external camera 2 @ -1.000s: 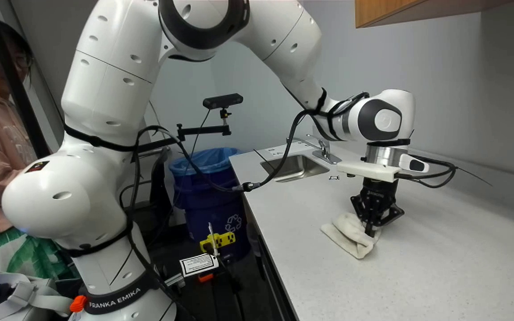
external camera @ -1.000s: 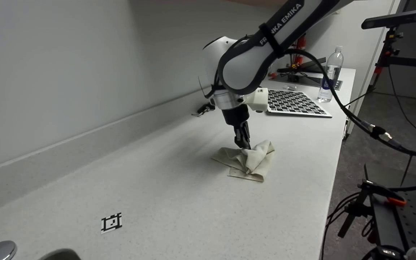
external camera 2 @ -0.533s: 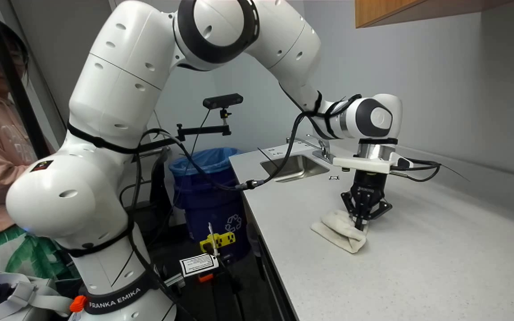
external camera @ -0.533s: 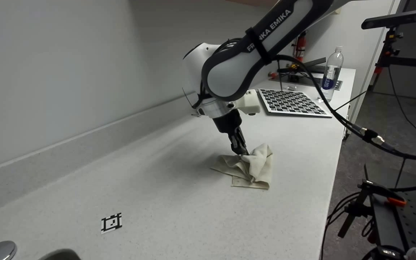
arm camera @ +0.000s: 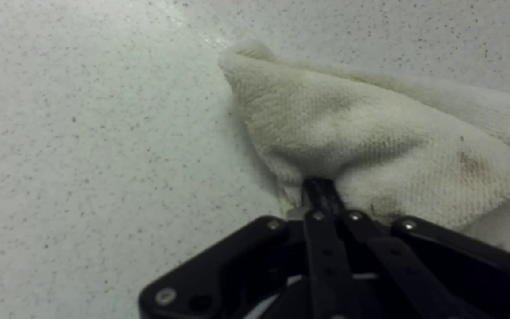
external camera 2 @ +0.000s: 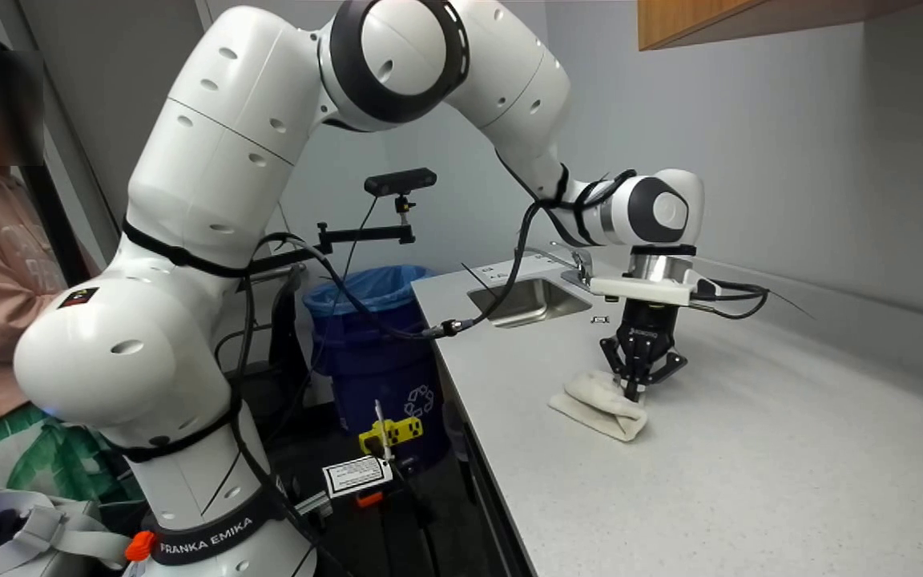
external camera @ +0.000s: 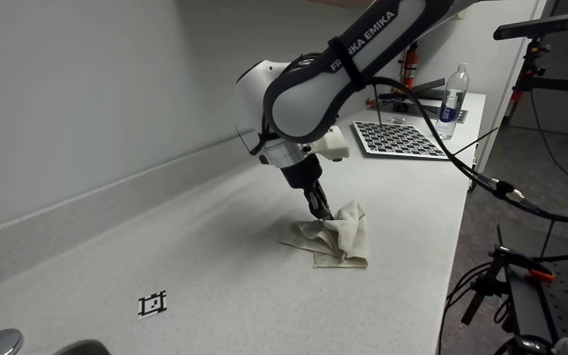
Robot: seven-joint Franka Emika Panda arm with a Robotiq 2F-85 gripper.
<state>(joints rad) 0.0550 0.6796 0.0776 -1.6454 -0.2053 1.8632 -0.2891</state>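
Your gripper (external camera: 326,217) is closed down narrow, its dark fingers (arm camera: 316,186) together on a pinch of the cream cloth (external camera: 350,236); in the wrist view you see the fabric pucker around the tips, near one edge. The cream cloth lies bunched and loosely folded on the speckled white countertop (external camera: 225,291), with a rumpled fold rising beside the fingers and a flatter layer spreading out underneath. You can make out a reddish-brown stain (arm camera: 472,166) on its upper face. In an exterior view the gripper stands at a slant where it meets the fabric. Well apart from it on the same countertop you have a small printed marker (external camera: 152,304), a checkered board (external camera: 400,139) and, just beside that board, an upright clear bottle (external camera: 451,106). A steel sink (external camera 2: 546,303) with a faucet (external camera 2: 582,264) sits toward the far end in an exterior view, and a blue bin (external camera 2: 381,373) stands next to the countertop
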